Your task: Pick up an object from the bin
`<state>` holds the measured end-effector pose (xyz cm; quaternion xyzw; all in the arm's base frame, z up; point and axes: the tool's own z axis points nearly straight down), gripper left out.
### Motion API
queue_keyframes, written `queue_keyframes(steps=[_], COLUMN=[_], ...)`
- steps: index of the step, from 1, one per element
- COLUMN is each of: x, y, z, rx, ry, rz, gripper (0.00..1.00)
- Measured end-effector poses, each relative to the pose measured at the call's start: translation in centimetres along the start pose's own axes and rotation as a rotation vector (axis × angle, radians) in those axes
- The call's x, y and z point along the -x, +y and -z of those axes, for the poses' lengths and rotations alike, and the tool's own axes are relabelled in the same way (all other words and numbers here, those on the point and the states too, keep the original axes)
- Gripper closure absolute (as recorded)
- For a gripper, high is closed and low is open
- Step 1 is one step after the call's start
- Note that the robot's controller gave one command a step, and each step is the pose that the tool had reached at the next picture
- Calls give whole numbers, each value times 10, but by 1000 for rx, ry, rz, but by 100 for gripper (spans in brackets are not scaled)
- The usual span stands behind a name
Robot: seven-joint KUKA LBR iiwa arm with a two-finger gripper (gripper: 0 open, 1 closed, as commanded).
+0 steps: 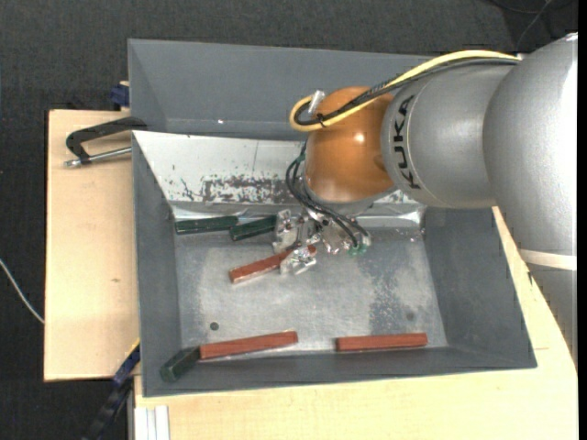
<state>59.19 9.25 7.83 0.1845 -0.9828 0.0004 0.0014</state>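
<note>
- Red-brown stick (260,269) lies slanted near the middle of the bin (229,90) floor; its right end sits right at the claw (298,248), perhaps touching
- claw is down low at that end, under the orange wrist cover (344,154); how wide it stands, I cannot tell
- dark green pieces (209,225) lie just left of it, by the back wall
- two red-brown bars (248,346) line the front wall; dark green stub (179,365) at the front-left corner
</note>
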Motion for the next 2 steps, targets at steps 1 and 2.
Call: queue_keyframes(steps=[1, 2], x=[0, -22], y=[0, -6], z=[0, 134], rx=[0, 0], ry=[-1, -10], rz=[0, -61], gripper=[100, 100])
